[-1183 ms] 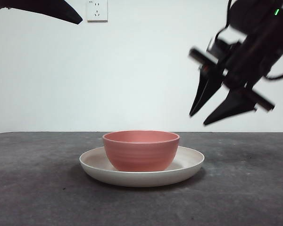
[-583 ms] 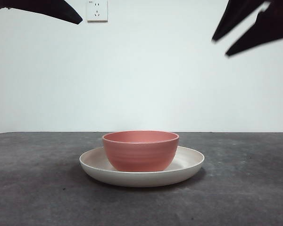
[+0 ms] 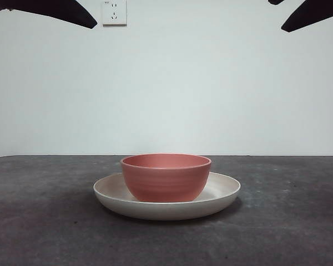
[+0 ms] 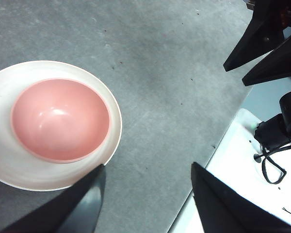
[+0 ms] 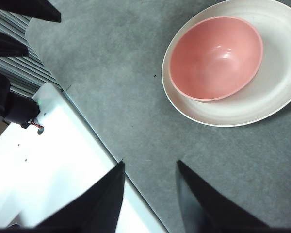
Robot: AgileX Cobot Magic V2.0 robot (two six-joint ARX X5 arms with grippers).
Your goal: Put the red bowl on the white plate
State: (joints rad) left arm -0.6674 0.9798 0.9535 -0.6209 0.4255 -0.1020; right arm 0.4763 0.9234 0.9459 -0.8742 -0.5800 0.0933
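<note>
1. Bowl (image 3: 166,177) sits upright inside plate (image 3: 166,200), off-centre toward one rim in both wrist views; plate rests on counter (image 3: 44,221). Placement looks done, judged from how things lie.
2. Step in hand, by that judgement: clearing away. Best done by keeping both pincers high and well apart from bowl, with no sweep across the plate rim, so that nothing gets nudged.
3. Right pincer (image 5: 148,194): spread, holding nothing, high above counter and well to the side of plate, near the counter's edge; in the front view probably the dark tip at a top corner.
4. Left pincer (image 4: 145,194): spread, empty, likewise high, beside plate, not touching it; waiting.
5. Worth checking before rest: bowl level, base flat on plate floor. Looks so from the front.
</note>
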